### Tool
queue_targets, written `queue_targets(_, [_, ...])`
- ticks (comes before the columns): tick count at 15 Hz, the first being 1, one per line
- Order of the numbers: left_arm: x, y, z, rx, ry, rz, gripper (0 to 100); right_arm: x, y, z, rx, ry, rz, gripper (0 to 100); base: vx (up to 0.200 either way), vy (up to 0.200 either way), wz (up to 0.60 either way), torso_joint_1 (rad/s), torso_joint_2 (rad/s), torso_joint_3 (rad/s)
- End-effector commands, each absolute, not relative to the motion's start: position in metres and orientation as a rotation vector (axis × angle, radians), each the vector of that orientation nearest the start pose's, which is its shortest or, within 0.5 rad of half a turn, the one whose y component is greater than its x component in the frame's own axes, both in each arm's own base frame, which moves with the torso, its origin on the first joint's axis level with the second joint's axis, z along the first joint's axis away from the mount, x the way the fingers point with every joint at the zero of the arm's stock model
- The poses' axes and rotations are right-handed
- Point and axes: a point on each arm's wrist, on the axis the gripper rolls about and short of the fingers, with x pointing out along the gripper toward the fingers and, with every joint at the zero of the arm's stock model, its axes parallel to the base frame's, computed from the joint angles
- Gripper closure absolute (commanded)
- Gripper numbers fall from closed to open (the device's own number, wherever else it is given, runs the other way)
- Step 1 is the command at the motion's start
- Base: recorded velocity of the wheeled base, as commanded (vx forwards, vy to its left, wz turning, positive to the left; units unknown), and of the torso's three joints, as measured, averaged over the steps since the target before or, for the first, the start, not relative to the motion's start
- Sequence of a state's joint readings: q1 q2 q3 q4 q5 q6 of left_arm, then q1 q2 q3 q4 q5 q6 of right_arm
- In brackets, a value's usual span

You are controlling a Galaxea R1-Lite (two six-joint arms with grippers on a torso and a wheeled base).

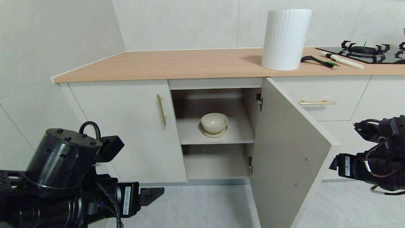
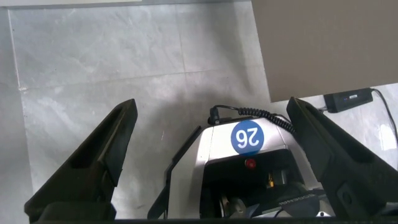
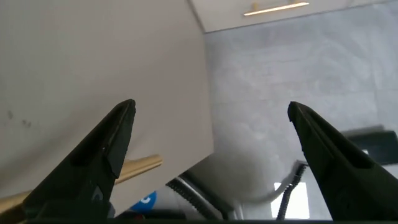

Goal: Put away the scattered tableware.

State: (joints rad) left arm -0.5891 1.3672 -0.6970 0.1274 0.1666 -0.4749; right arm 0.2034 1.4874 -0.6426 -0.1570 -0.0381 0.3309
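With the bowl [image 1: 214,123] already on the cabinet's upper shelf [image 1: 240,132] and our left gripper [image 2: 211,106] and right gripper [image 3: 211,107] both spread empty, we judge the open door [image 1: 284,152] needs swinging shut next.

The left arm [image 1: 63,177] sits low at the left, drawn in close. The left gripper [image 2: 211,152] faces down, its fingers [image 2: 99,162] spread wide with nothing between them. The right arm [image 1: 376,161] is held low at the right; the right gripper [image 3: 211,155] also gapes wide, empty
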Motion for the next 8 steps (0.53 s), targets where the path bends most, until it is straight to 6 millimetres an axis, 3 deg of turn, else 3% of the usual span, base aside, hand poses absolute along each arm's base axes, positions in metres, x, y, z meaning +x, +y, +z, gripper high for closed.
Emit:
queue_targets(1, [0.163, -0.105, 0.173, -0.153, 0.812, -0.213, 0, 0.224, 0.058, 0.15, 0.214, 0.717, 0.091, 0, 0.0, 0.0, 0.0, 0.0, 0.0, 0.0])
queue_targets(4, [0.163, -0.104, 0.173, -0.152, 0.81, -0.214, 0, 0.23, 0.075, 0.145, 0.197, 0.701, 0.155, 0, 0.0, 0.0, 0.0, 0.0, 0.0, 0.0])
queue_targets(8, [0.162, -0.104, 0.175, -0.157, 0.801, -0.217, 0, 0.259, 0.109, 0.143, 0.168, 0.644, 0.255, 0, 0.0, 0.0, 0.0, 0.0, 0.0, 0.0])
